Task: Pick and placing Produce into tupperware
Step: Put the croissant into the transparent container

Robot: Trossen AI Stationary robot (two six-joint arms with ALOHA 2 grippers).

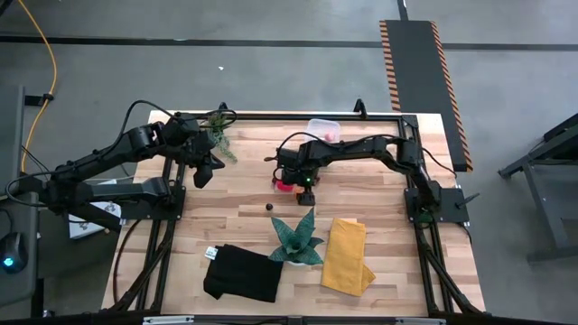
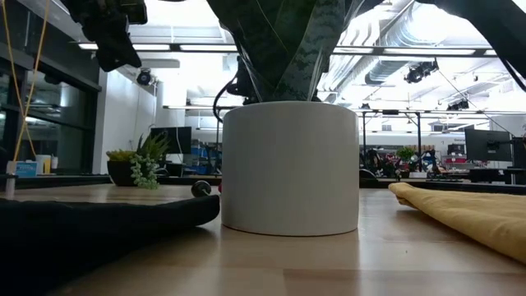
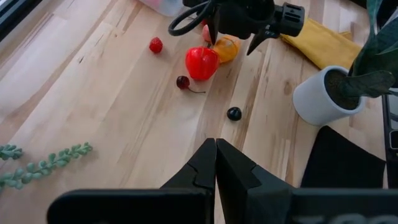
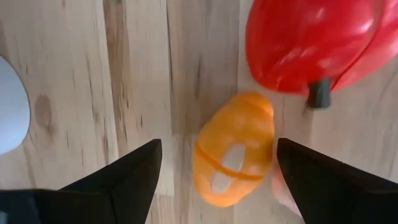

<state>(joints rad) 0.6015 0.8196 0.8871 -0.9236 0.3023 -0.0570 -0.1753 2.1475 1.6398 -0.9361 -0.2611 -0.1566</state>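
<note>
Hovering over the middle of the light wooden table (image 1: 235,226), my right gripper (image 4: 216,167) has its dark fingers spread wide on either side of a small glossy orange toy fruit (image 4: 234,149), not touching it. Just beside the orange piece lies a shiny red toy pepper with a dark stem (image 3: 201,62), and the two look to be touching. A dark red cherry on a thin stalk (image 3: 183,82) sits close to the pepper, a tiny red berry (image 3: 155,45) lies a little apart from it, and a small black ball (image 3: 234,113) rests alone nearer the white cylindrical plant pot (image 3: 316,97).

The clear plastic rectangular tub with rounded corners (image 1: 322,128) sits at the far edge of the table, just beyond the right arm.

My left gripper (image 3: 216,163) waits at the far left, fingers pressed together on nothing, beside a leafy green sprig (image 3: 41,163). A folded yellow cloth (image 1: 348,255) and a black cloth (image 1: 242,274) lie at the near side.
</note>
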